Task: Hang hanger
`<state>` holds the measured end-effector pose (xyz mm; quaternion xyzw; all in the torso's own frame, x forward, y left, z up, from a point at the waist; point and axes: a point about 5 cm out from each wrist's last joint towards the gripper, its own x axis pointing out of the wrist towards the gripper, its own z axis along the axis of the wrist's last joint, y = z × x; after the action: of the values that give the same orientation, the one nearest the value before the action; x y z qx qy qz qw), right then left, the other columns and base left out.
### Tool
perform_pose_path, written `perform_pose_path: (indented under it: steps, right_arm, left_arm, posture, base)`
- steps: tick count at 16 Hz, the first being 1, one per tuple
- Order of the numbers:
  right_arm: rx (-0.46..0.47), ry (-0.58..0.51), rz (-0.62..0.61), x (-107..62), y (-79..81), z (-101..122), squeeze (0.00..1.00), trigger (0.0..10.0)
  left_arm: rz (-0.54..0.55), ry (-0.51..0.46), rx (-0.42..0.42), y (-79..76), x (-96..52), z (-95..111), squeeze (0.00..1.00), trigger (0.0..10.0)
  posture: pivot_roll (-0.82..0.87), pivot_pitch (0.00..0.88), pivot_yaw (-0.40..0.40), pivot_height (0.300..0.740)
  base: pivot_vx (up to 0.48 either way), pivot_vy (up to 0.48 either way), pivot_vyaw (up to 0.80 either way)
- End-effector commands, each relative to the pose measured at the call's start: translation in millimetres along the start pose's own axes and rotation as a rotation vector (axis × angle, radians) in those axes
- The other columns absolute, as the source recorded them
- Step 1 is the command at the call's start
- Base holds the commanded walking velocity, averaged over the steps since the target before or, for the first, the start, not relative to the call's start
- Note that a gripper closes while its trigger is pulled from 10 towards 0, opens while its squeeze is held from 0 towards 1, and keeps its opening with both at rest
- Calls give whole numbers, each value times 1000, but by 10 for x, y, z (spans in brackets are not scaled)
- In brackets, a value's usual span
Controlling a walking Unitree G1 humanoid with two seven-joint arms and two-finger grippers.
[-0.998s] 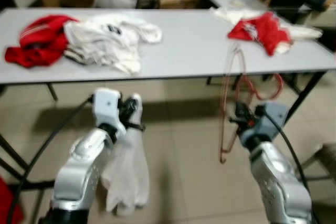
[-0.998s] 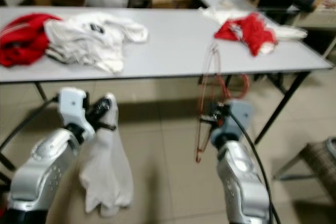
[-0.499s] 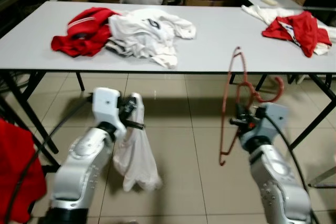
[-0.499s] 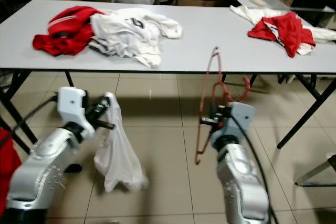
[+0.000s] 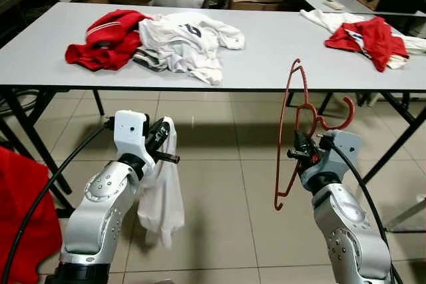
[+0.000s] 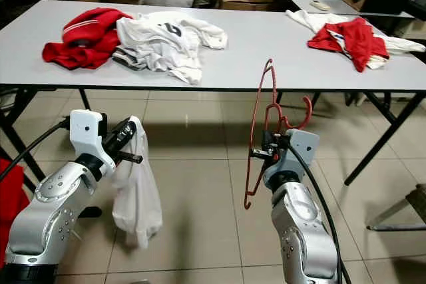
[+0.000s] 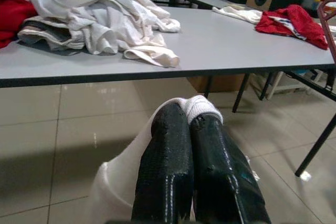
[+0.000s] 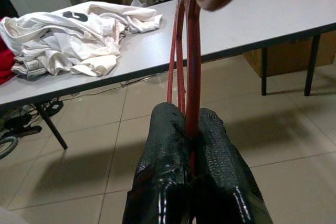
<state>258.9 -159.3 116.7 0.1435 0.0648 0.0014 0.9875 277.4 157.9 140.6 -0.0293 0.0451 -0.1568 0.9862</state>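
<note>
The thin red hanger (image 5: 297,131) looks like smooth, slightly glossy plastic, pinched between the 2 black, finely textured fingers (image 8: 168,182) of the right gripper (image 5: 301,153). Soft matt white cloth (image 5: 162,194) hangs from the left gripper (image 5: 166,145). The long grey table (image 5: 279,51) is smooth and matt; the beige floor tiles (image 5: 219,224) shine faintly.

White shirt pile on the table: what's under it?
The white shirt pile rests on the grey table, overlapping a red garment and striped grey fabric. Anything deeper is covered.

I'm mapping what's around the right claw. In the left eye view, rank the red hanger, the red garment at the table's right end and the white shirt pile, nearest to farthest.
1. Red hanger: gripped in the right claw.
2. Red garment: ahead, table's right end.
3. White shirt pile: ahead-left, farthest.
</note>
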Motion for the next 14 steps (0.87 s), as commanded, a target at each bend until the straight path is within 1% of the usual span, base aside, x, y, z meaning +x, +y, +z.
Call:
perform_pose_path:
  steps: [1, 7, 10, 11, 12, 14]
  right_arm:
    - [-4, -6, -4, 3, -20, 34, 0, 10000]
    - [-4, 2, -7, 16, -32, 32, 0, 10000]
    - [28, -8, 1, 16, -35, 53, 0, 10000]
    - [56, -6, 10, 12, -30, 57, 0, 10000]
    - [59, -5, 15, 9, -29, 59, 0, 10000]
    - [-22, 5, 61, 18, -14, 84, 0, 10000]
  left_arm:
    - [-19, -39, 18, -29, 19, 85, 0, 10000]
    - [-13, -42, 15, -8, 33, 92, 0, 10000]
    - [-14, -43, 13, -10, 38, 93, 0, 10000]
    - [-15, -44, 13, -11, 35, 92, 0, 10000]
    - [-15, -45, 12, -12, 33, 91, 0, 10000]
    - [-15, -47, 13, -27, 35, 91, 0, 10000]
  posture:
    - [-86, 0, -14, 727]
    - [-86, 0, -12, 727]
    - [-86, 0, -12, 727]
    - [-88, 0, -12, 727]
    - [-89, 0, -12, 727]
    - [-92, 0, -19, 727]
  base:
    - [0, 0, 0]
    - [279, 0, 0]
    - [307, 0, 0]
    - [304, 0, 0]
    - [311, 0, 0]
    - [307, 0, 0]
